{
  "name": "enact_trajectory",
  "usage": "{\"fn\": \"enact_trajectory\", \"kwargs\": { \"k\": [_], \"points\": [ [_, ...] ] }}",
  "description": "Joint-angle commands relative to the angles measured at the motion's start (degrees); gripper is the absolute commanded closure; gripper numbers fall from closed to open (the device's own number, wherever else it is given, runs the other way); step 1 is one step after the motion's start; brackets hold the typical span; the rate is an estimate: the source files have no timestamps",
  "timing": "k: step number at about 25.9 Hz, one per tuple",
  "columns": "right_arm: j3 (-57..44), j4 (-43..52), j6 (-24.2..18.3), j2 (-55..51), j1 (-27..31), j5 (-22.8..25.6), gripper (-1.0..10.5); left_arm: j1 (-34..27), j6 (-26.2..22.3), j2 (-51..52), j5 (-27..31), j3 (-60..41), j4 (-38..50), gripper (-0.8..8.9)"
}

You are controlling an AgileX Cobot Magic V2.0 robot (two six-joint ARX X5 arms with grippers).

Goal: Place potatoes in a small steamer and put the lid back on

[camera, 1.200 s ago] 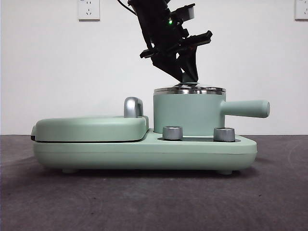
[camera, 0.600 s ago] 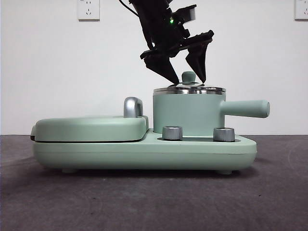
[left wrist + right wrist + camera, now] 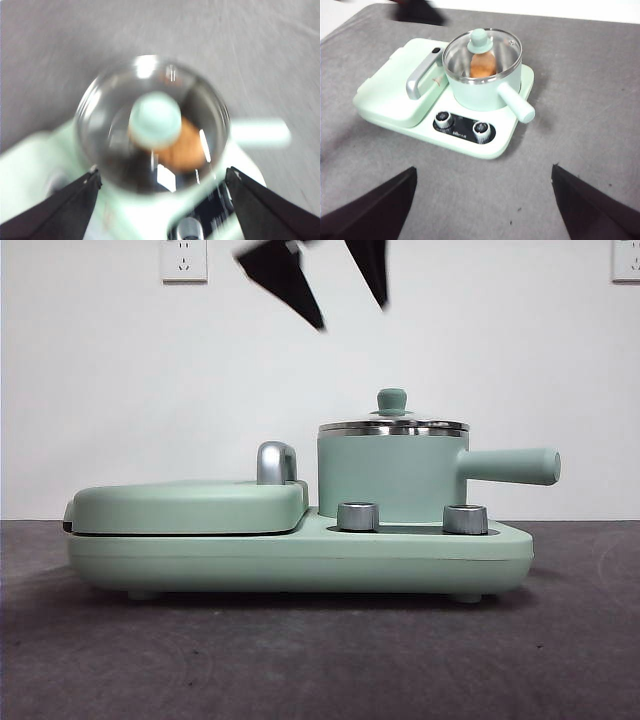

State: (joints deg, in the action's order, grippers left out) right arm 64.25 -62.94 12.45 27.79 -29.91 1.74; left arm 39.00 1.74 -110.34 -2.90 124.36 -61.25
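Observation:
The small steamer (image 3: 390,475) stands on the right half of the mint green cooker base, side handle (image 3: 510,465) pointing right. The glass lid (image 3: 392,424) rests on its steel rim, knob (image 3: 391,398) up. Through the glass, the orange-brown potato (image 3: 482,65) lies inside the pot, also seen in the blurred left wrist view as the potato (image 3: 187,147). My left gripper (image 3: 350,315) hangs open well above the lid, holding nothing. My right gripper (image 3: 483,169) is open and empty, back from the cooker over the grey table.
The flat griddle (image 3: 190,505) with its chrome handle (image 3: 277,462) takes the left half of the base. Two steel dials (image 3: 359,516) (image 3: 465,518) sit in front of the pot. A white wall with outlets stands behind.
My left gripper let go of the lid knob, opened, and rose up and leftward from the pot to the top of the front view. The lid stays on the steamer.

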Motion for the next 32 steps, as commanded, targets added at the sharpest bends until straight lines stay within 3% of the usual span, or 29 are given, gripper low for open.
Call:
{"fn": "enact_trajectory", "kwargs": {
  "k": [1, 5, 12, 20, 26, 32],
  "points": [
    [0.6, 1.7, 0.6, 0.2, -0.3, -0.4, 5.2, 0.3, 1.6, 3.7, -0.1, 0.9, -3.4, 4.04],
    [0.6, 4.7, 0.6, 0.2, -0.3, -5.4, 5.2, 0.4, 0.8, 15.8, -0.1, -8.3, -4.0, 4.07],
    [0.6, 4.9, 0.4, 1.2, -0.3, -9.5, 5.2, 1.1, -1.9, 36.7, -0.1, -29.3, -1.2, 4.08],
    [0.6, 4.8, -1.6, 3.7, -0.3, -16.0, 5.2, 1.5, -1.2, 59.1, -0.1, -49.8, 4.3, 4.08],
    [0.6, 4.5, -2.1, 5.7, -0.3, -16.9, 5.2, 1.5, 1.9, 67.5, -0.1, -57.4, 2.7, 4.07],
    [0.6, 4.5, -2.4, 6.6, -0.3, -16.7, 5.4, 1.5, 3.3, 69.4, -0.1, -58.1, 0.1, 4.2]
  ]
}}
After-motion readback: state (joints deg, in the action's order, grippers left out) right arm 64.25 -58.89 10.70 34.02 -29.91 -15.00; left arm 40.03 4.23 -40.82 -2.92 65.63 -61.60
